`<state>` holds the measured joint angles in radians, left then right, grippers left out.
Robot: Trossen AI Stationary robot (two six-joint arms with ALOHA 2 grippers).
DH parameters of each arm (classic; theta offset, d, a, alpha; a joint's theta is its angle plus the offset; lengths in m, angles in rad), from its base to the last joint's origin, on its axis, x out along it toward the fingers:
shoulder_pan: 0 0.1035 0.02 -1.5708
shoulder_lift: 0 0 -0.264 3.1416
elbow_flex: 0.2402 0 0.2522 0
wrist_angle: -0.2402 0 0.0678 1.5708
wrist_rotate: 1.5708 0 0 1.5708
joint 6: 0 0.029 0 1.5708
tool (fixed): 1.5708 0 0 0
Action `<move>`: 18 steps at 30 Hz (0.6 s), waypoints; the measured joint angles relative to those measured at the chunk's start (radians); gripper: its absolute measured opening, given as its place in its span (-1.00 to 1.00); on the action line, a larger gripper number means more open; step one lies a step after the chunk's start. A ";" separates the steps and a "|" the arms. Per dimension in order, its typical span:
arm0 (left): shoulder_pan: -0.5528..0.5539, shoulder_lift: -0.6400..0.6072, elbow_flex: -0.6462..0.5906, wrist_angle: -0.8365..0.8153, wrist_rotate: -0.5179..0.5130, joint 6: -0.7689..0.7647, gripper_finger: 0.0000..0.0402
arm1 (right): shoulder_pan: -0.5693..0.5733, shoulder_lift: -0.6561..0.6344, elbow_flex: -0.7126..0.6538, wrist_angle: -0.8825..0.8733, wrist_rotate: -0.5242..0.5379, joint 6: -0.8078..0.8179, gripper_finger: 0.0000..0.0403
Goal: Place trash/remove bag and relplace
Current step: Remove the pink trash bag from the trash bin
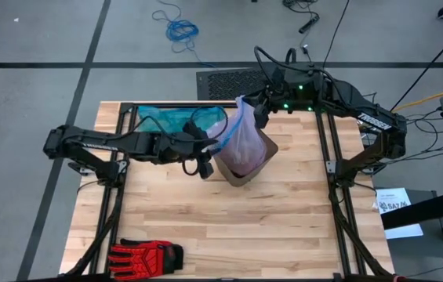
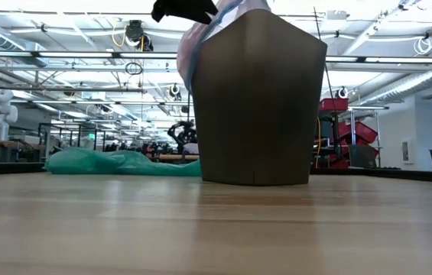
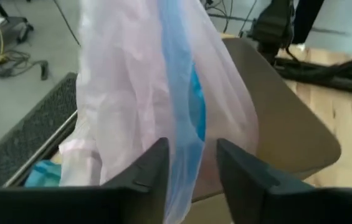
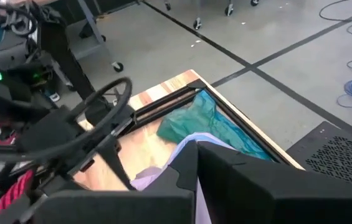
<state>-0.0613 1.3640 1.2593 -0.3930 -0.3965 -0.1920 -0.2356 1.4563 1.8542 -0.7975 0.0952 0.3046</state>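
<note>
Overhead, the bag [image 1: 243, 139] sits in a brown bin [image 1: 254, 162] near the middle of the wooden table [image 1: 229, 227], its top pulled up by the right gripper [image 1: 254, 110], whose fingers are pinched shut on the plastic. The left gripper [image 1: 208, 142] is at the bag's side by a blue drawstring [image 1: 229, 135]. A teal bag [image 1: 176, 121] lies behind; a red glove [image 1: 147, 254] rests at the near edge. At table level, the bin [image 2: 258, 103] stands upright, the teal bag [image 2: 116, 162] beside it. The left wrist view shows its fingers [image 3: 144, 177] parted, with drawstring and bag [image 3: 132, 93] hanging between them. In the right wrist view, pale plastic [image 4: 185, 149] sits at its fingers.
</note>
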 joint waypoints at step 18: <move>0.009 0.084 0.006 -0.108 -0.061 -0.218 -0.13 | 0.000 -0.013 0.000 0.000 -0.024 -0.011 -1.00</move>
<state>-0.0528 1.4475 1.2656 -0.5009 -0.4578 -0.4102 -0.2359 1.4437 1.8542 -0.7980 0.0711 0.2939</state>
